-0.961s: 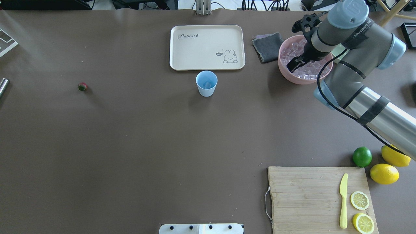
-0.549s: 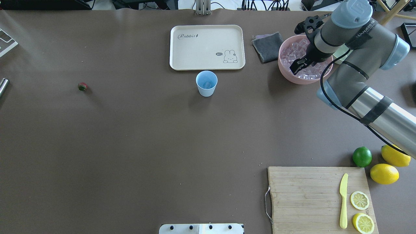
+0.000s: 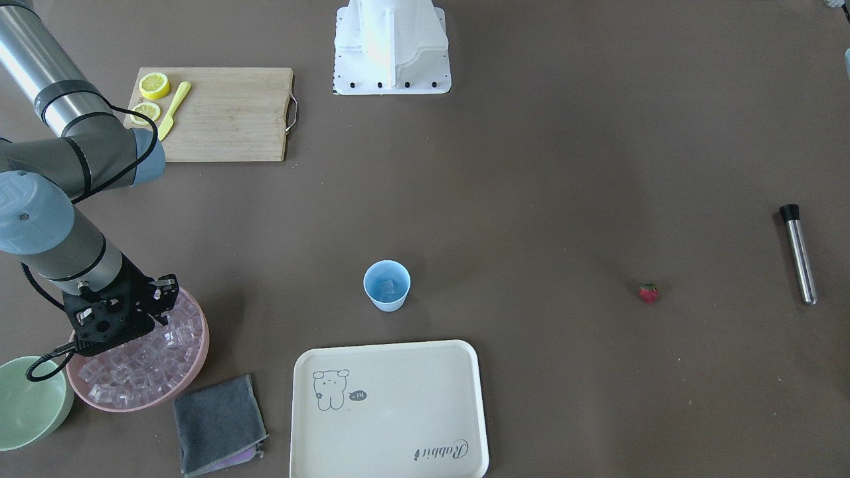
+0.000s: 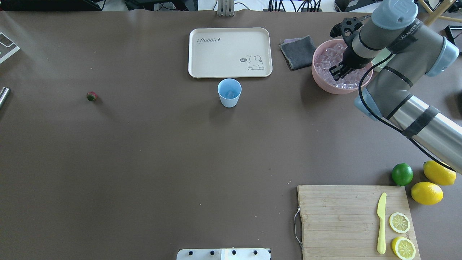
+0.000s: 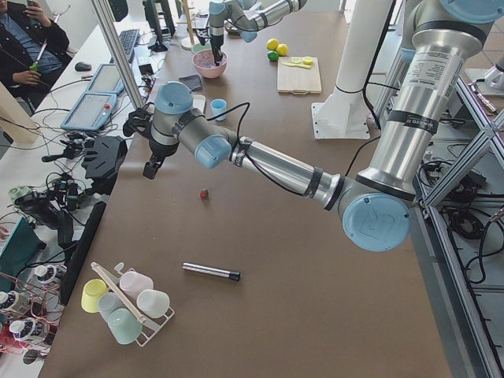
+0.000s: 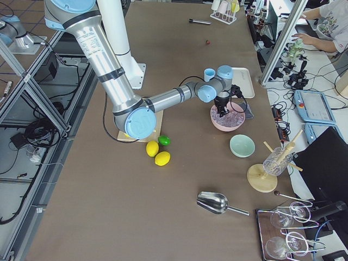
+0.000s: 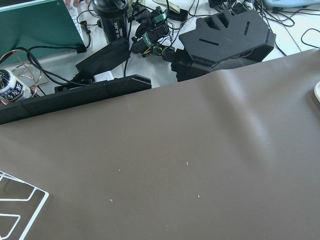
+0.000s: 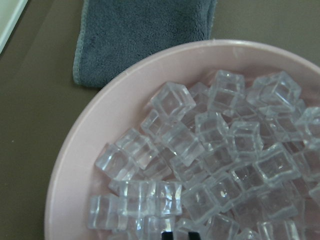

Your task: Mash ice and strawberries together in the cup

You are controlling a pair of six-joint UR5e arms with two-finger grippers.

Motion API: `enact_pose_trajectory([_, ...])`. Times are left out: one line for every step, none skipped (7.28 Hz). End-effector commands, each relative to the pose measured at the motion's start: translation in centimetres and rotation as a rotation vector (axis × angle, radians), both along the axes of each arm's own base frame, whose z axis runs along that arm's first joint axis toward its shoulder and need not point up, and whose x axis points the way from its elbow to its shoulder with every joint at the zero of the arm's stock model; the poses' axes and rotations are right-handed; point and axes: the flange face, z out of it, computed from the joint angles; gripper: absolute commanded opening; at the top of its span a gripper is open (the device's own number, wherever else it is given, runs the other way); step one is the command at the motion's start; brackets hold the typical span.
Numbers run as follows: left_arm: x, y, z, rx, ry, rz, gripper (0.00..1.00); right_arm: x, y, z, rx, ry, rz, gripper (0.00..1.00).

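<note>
The brown desk (image 4: 144, 162) is mostly bare. The right arm (image 4: 397, 72) reaches to its far right corner, while the left arm (image 5: 260, 161) hangs high over the other end. Of the two, only the right is anywhere near the ice.

Directly below the right hand (image 4: 338, 73) sits the pink bowl (image 4: 317, 82), heaped with ice (image 8: 215, 130). The hand points straight down into it, its tips low over the cubes towards the robot's side of the heap. In the wrist view they show only at the bottom edge, a little apart with nothing between them, so I read the hand as closing and still empty.

The cup (image 4: 229, 92) stands well away from that hand, towards the middle of the desk and just on the robot's side of the cream tray (image 4: 230, 52). At least one cube (image 3: 387, 287) already lies in it.

The left hand (image 5: 150, 167) shows only from the side, and I cannot tell how its fingers stand.

The strawberry (image 4: 91, 96) lies alone, further from the right hand than the cup is and closer to the left.

What matters next, I'd say, is straight down. A cube sits right under the tips, so gripping one and carrying it sideways to the cup looks like the coming move. The piled cubes could easily slip.
</note>
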Motion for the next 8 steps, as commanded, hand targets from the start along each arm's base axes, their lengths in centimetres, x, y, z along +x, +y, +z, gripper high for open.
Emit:
enact_pose_trajectory([0.1, -0.1, 0.2, -0.003, -0.001, 0.002, 0.98, 0.2, -0.3, -0.3, -0.005, 0.003, 0.005, 0.0])
enact_pose_trajectory([0.1, -0.1, 0.2, -0.003, -0.001, 0.002, 0.98, 0.6, -0.5, -0.4, -0.005, 0.003, 0.011, 0.0])
enact_pose_trajectory([0.1, -0.1, 0.2, -0.003, -0.001, 0.002, 0.98, 1.5, -0.9, -0.6, -0.01, 0.005, 0.024, 0.0])
enact_pose_trajectory([0.1, -0.1, 0.3, -0.004, -0.001, 0.002, 0.98, 1.9, -1.1, -0.6, -0.008, 0.005, 0.029, 0.06])
enact_pose_trajectory([0.1, -0.1, 0.1, -0.001, -0.001, 0.002, 0.98, 1.8, -1.1, -0.8, -0.004, 0.001, 0.028, 0.95])
enact_pose_trajectory([0.1, 0.0, 0.0, 0.0, -0.001, 0.002, 0.98, 1.8, -1.0, -1.1, -0.005, -0.001, 0.032, 0.98])
enact_pose_trajectory([0.1, -0.1, 0.1, -0.001, -0.002, 0.001, 0.98, 1.6, -0.9, -1.1, -0.027, -0.007, 0.054, 0.99])
enact_pose_trajectory([0.1, 0.0, 0.1, -0.002, -0.002, -0.001, 0.98, 0.9, -0.5, -1.2, -0.047, -0.013, 0.069, 0.99])
